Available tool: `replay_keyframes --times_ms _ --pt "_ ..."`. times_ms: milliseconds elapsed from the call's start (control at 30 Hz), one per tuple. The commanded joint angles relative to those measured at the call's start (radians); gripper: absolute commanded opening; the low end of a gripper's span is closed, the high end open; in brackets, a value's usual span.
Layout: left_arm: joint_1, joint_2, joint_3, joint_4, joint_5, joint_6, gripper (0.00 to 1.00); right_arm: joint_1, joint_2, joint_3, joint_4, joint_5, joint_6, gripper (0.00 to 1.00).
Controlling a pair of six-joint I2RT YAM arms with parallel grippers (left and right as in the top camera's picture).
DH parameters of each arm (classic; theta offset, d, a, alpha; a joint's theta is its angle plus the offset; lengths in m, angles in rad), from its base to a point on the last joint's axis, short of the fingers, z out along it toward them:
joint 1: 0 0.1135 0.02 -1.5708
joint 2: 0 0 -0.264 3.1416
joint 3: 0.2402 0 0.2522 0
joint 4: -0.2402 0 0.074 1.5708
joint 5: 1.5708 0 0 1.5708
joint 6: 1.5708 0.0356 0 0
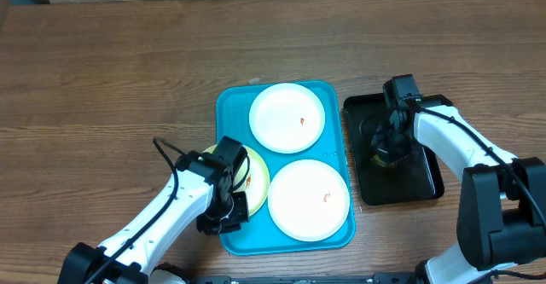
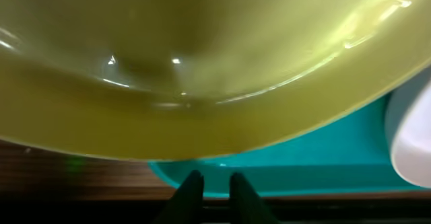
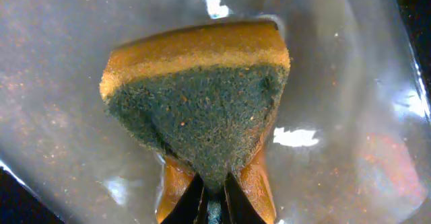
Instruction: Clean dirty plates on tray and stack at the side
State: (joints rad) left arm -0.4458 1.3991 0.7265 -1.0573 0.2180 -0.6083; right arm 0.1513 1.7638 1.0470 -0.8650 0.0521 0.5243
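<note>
Your right pincer (image 3: pixel 214 187) clamps the sponge (image 3: pixel 202 103); left pincer (image 2: pixel 213 183) nearly closed, hold unclear.
Steady the yellow-green plate (image 1: pixel 256 180) at the left edge of the tray (image 1: pixel 230 113) before scrubbing.

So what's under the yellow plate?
The blue tray, and wooden table past its edge. The yellow plate itself hides whatever lies beneath its middle.
</note>
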Motion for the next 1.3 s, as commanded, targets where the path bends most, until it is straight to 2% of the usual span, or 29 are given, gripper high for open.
replay_keyframes --times_ms 0,200,400,467,633,700,933,1133,1267 --pt "-0.006 0.000 -0.047 0.039 0.009 -0.055 0.18 -0.001 0.019 -0.014 -0.007 0.006 0.011 0.06" --pt "-0.005 0.000 -0.048 0.102 -0.047 -0.055 0.17 -0.001 0.019 -0.014 -0.007 0.006 0.011 0.06" --pt "-0.003 0.000 -0.001 0.100 -0.134 -0.054 0.11 -0.001 0.019 -0.014 -0.007 0.006 0.011 0.06" --pt "0.003 0.000 0.033 0.076 -0.162 -0.052 0.12 -0.001 0.019 -0.014 -0.007 0.006 0.011 0.06" --pt "0.008 0.000 0.129 -0.003 -0.255 -0.042 0.20 -0.001 0.019 -0.014 -0.008 0.006 0.011 0.06" --pt "0.008 0.000 0.172 -0.013 -0.242 -0.013 0.23 -0.001 0.019 -0.013 -0.008 0.005 0.005 0.06" --pt "-0.023 0.000 0.209 0.034 0.016 0.098 0.50 0.000 -0.035 0.039 -0.091 -0.040 -0.089 0.07" --pt "-0.054 0.000 0.190 0.055 0.146 0.139 0.54 0.000 -0.202 0.043 -0.139 -0.178 -0.163 0.09" --pt "-0.091 0.002 0.186 0.082 0.124 0.145 0.59 0.000 -0.294 0.043 -0.162 -0.188 -0.194 0.09"
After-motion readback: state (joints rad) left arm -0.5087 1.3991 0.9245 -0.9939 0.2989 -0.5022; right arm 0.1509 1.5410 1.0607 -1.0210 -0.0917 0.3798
